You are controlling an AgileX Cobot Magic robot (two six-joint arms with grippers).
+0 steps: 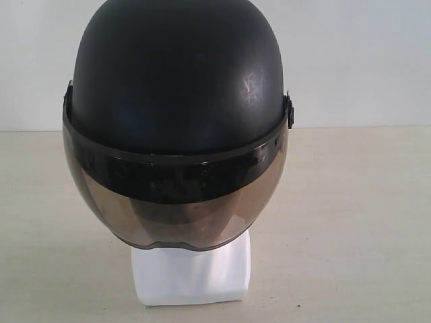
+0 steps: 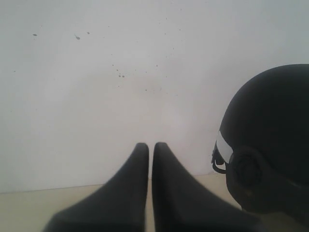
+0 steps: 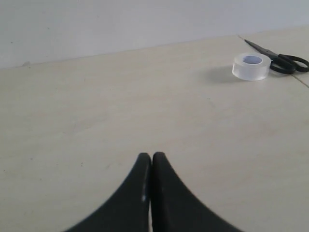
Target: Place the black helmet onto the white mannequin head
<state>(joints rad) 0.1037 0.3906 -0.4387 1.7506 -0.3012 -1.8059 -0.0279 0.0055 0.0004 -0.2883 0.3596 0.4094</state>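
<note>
The black helmet [image 1: 178,74] sits on the white mannequin head [image 1: 192,276], its smoky visor covering the face so only the white neck and base show below. Neither gripper appears in the exterior view. In the left wrist view the helmet's side [image 2: 273,145] is at the frame's edge, with a sliver of white head at its rim, apart from my left gripper [image 2: 150,147], which is shut with nothing between its fingers. My right gripper [image 3: 151,157] is also shut and empty, hovering over bare tabletop.
A roll of clear tape [image 3: 251,66] and black scissors [image 3: 280,59] lie on the beige table [image 3: 120,106] far from my right gripper. A white wall [image 1: 350,60] stands behind the table.
</note>
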